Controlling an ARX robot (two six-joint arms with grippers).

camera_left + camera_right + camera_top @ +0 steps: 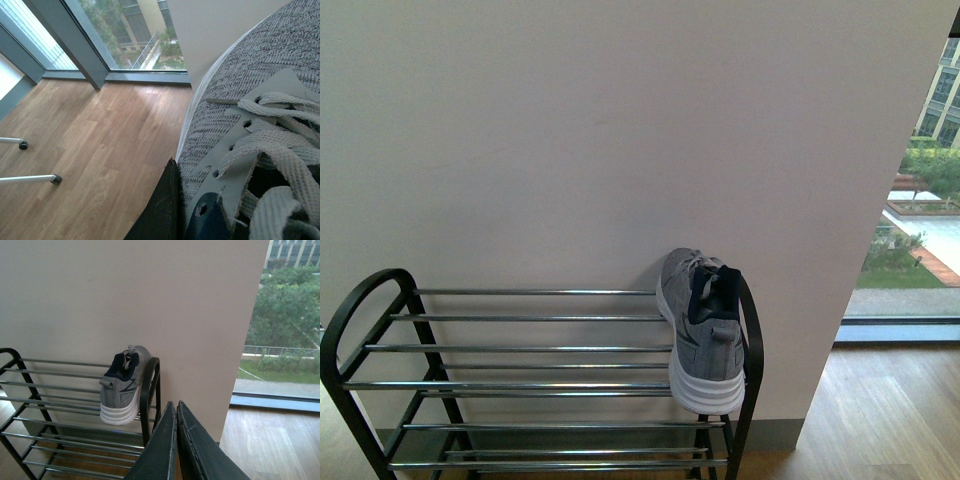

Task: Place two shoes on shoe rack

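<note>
Jaws of the right gripper (176, 407) are pressed together, empty; those of the left gripper (169, 205) clamp a grey sneaker (260, 100) above the floor (100, 150). A second sneaker (705, 335) lies tilted at the right end of the rack's (520, 348) top shelf, leaning on its arch.

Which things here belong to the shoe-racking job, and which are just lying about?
Job:
shoe rack
grey sneaker on its top shelf, tipped against the right-hand arch
second grey sneaker, close up in the left wrist view

Just there:
white castor legs
wooden floor
window
wall
</note>
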